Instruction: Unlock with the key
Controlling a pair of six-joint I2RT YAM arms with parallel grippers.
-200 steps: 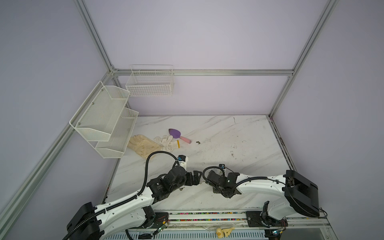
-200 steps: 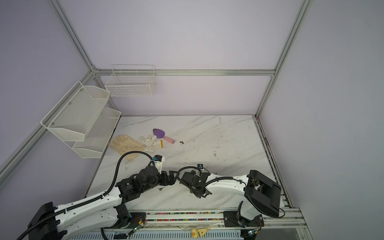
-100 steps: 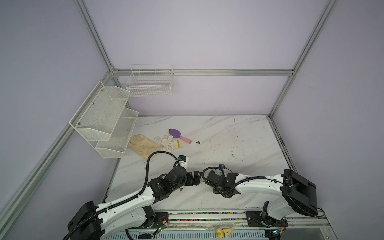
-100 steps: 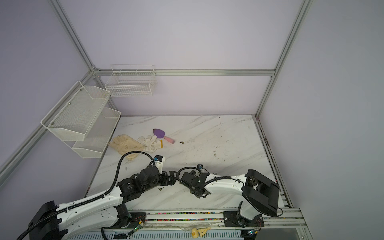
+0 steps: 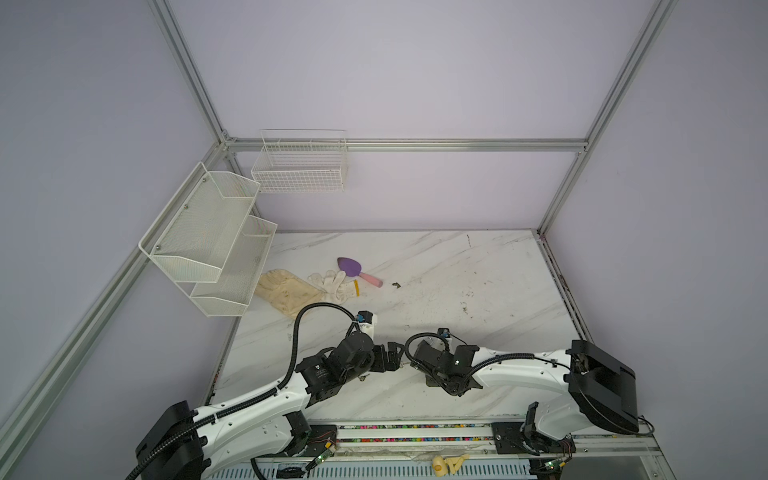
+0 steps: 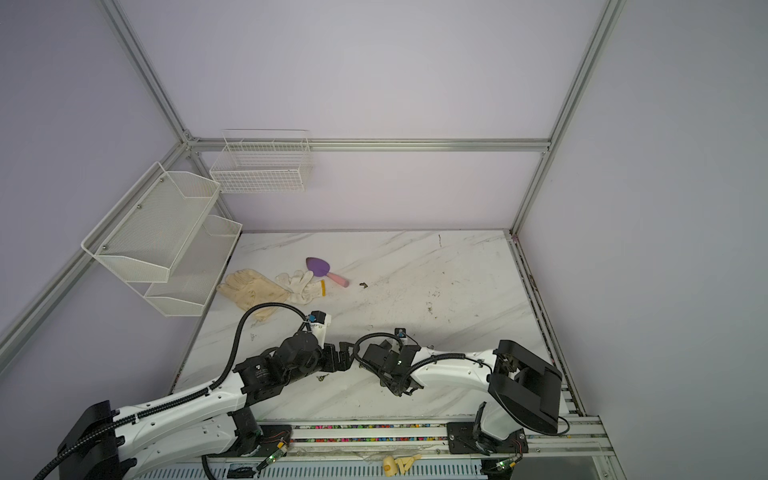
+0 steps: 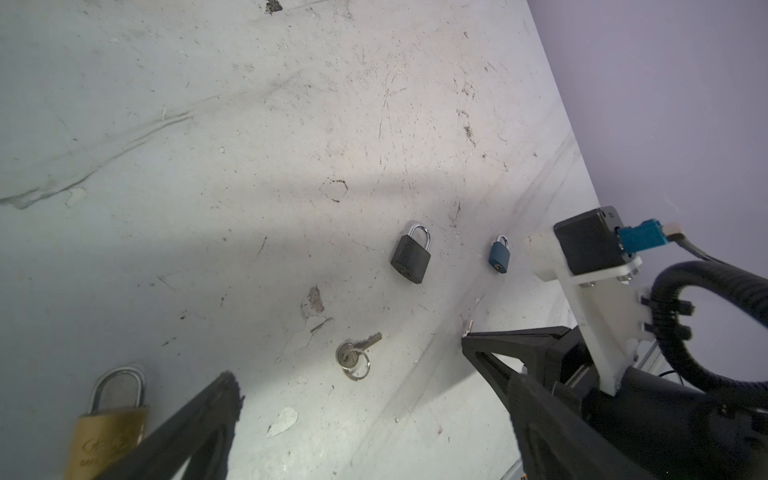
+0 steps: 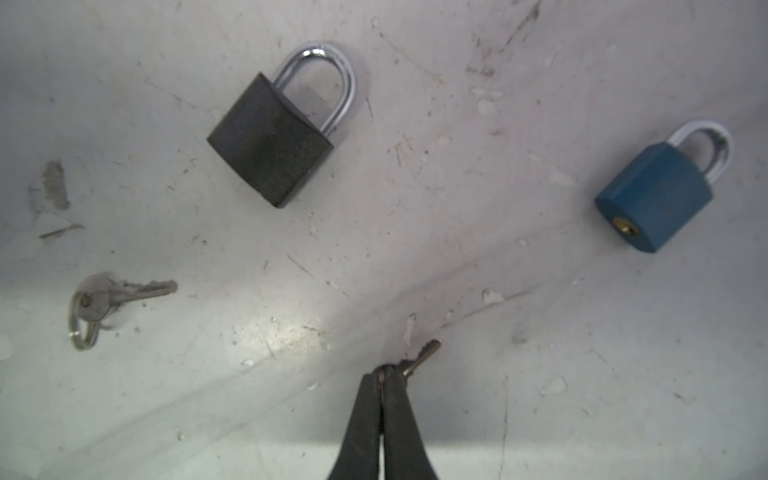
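My right claw (image 8: 382,374) has just pinched the key (image 8: 420,356) at lower centre (its blade pokes out); left claw (image 7: 347,363) gapes wide. Key secured, so next comes a lock, likely the blue lock (image 8: 654,195) at right.

The black padlock (image 8: 270,141) had a matt body and a glossy metal shackle; the blue padlock (image 8: 654,197) looked smoothly painted. The marble-patterned tabletop (image 8: 457,270) was scuffed and scratched.
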